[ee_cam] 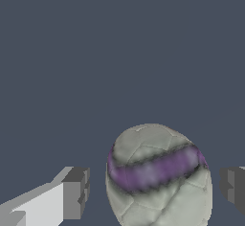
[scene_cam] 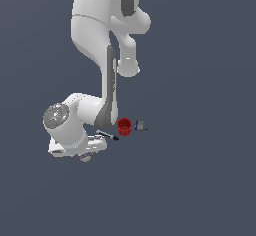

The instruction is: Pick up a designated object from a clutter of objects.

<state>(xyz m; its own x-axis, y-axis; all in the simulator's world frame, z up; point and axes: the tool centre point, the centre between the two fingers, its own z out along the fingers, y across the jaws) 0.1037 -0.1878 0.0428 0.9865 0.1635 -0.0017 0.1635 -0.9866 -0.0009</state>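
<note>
Round banded ball (ee_cam: 158, 177) between blocky grey fingers (ee_cam: 76, 194)

The exterior view looks down steeply from well off the arm, far enough that most of the bent arm fits in the picture and the red cup (scene_cam: 124, 126) shows only as a small spot on the plain grey floor. The wrist view sits close — just above the gripper (ee_cam: 154, 186), facing along its fingers (ee_cam: 75, 192) at the floor. Its picture is partly filled by the banded ball (ee_cam: 158, 177). The two views share only that ball, seen from outside as a sliver (scene_cam: 85, 157) under the arm's hand.
</note>
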